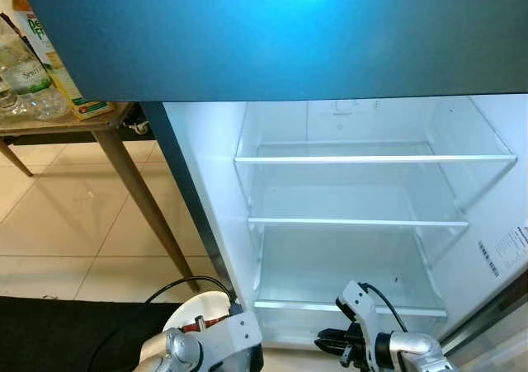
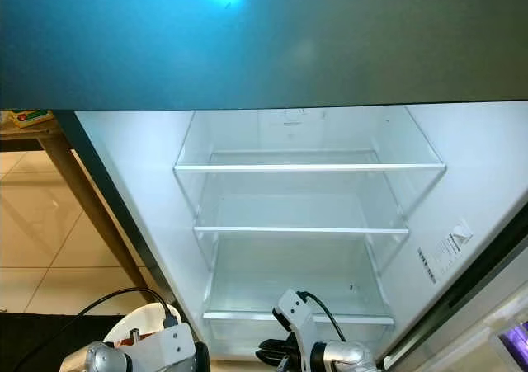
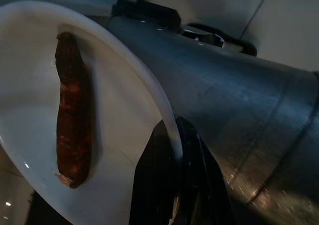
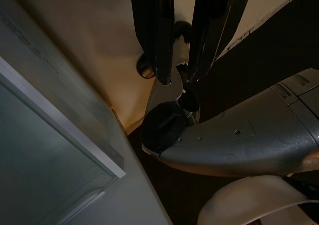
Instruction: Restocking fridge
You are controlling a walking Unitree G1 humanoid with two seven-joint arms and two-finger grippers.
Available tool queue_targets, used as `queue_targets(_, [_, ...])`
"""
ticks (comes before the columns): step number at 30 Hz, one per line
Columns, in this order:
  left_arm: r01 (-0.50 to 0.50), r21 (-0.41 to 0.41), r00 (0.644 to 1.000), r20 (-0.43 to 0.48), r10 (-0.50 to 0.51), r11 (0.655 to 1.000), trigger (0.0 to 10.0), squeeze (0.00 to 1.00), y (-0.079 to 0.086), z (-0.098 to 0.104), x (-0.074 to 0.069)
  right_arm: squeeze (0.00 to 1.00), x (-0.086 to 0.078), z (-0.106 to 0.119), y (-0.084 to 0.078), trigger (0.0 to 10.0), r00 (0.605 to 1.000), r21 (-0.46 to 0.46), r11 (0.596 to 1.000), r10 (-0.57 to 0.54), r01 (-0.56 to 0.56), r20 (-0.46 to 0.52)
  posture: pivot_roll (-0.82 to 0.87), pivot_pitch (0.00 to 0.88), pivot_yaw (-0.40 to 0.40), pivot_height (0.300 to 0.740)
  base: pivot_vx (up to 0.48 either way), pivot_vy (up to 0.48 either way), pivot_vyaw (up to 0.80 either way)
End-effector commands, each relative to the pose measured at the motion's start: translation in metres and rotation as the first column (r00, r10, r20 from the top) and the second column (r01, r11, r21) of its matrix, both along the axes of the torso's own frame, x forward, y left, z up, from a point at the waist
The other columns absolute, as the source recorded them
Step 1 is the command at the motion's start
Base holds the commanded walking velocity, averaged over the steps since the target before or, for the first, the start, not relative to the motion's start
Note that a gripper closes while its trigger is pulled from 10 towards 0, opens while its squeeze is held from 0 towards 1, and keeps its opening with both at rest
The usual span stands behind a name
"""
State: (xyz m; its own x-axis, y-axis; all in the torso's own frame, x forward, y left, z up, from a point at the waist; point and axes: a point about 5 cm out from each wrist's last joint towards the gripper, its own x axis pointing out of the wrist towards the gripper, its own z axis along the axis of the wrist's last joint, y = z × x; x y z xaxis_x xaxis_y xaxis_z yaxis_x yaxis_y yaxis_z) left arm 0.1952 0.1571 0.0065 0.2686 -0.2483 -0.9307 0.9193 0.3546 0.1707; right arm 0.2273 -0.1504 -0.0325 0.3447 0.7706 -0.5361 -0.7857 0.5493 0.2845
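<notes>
The white plate [image 1: 191, 313] is cut off at the frame's lower edge behind the left arm. Bottles and a carton [image 1: 49, 54] on the table [image 1: 99, 123] are cropped; the fridge's label [image 1: 502, 252] is too small to read.

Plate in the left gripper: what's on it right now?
One dark reddish sausage lies on the white plate, whose rim the left gripper pinches. Nothing else shows on the visible part; the plate's far edge is cut off from view.
</notes>
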Motion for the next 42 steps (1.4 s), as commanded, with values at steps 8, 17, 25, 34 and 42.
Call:
queue_targets(8, [0.203, -0.058, 0.966, 0.174, -0.191, 0.977, 10.0, 0.0, -0.032, 0.043, 0.016, 0.0, 0.003, 0.004, 0.0, 10.0, 1.0, 0.018, 1.0, -0.004, 0.003, 0.017, -0.04, 0.014, 0.038, 0.567, 0.0, 0.0, 0.0])
queue_targets(17, [0.38, -0.081, 0.898, 0.273, -0.346, 0.922, 10.0, 0.0, -0.053, 0.064, 0.019, 0.0, 0.006, 0.005, -0.001, 10.0, 1.0, 0.014, 1.0, -0.015, 0.014, 0.023, -0.05, 0.005, 0.045, 0.567, 0.0, 0.0, 0.0])
queue_targets(25, [0.456, -0.052, 0.82, 0.411, -0.398, 0.888, 10.0, 0.0, -0.064, 0.081, 0.037, 0.0, 0.014, 0.007, -0.008, 10.0, 0.99, -0.019, 0.993, -0.117, 0.118, 0.074, -0.05, 0.0, 0.047, 0.567, 0.0, 0.0, 0.0])
queue_targets(34, [0.486, -0.039, 0.782, 0.466, -0.414, 0.873, 10.0, 0.0, -0.067, 0.092, 0.05, 0.0, 0.045, 0.03, -0.045, 10.0, 0.878, -0.077, 0.904, -0.383, 0.42, 0.287, -0.06, 0.0, 0.045, 0.567, 0.0, 0.0, 0.0])
queue_targets(42, [0.478, -0.04, 0.757, 0.526, -0.388, 0.878, 10.0, 0.0, -0.07, 0.101, 0.063, 0.0, 0.061, 0.053, -0.072, 10.0, 0.769, -0.062, 0.835, -0.471, 0.546, 0.433, -0.06, 0.0, 0.045, 0.567, 0.0, 0.0, 0.0])
